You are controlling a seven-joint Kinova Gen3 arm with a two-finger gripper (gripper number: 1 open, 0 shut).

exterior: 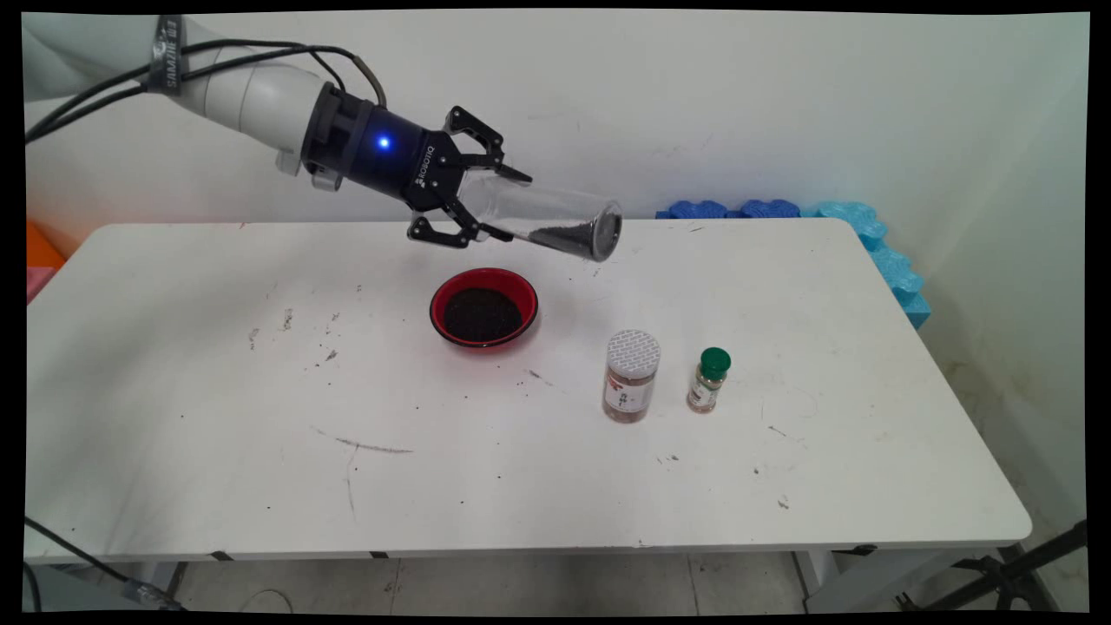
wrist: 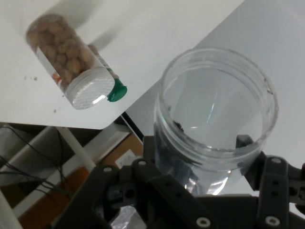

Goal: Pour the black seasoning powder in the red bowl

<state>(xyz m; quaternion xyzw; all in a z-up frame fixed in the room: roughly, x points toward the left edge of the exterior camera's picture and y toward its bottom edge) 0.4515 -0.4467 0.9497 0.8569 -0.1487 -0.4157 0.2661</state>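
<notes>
Main view: "ROBOTIQ"-lettered tool (exterior: 493, 201) grips tilted clear jar (exterior: 555, 219) above red bowl (exterior: 483, 307).

White table (exterior: 217, 486) with rounded corners, top marked by small dark scuffs and crumbs. Behind the table, plain white wall (exterior: 781, 95). Against the wall at the table's far right corner, blue foam pieces (exterior: 859, 227). Beyond the table's left end, something orange (exterior: 42, 247). Under the table, light grey floor (exterior: 521, 590).
</notes>
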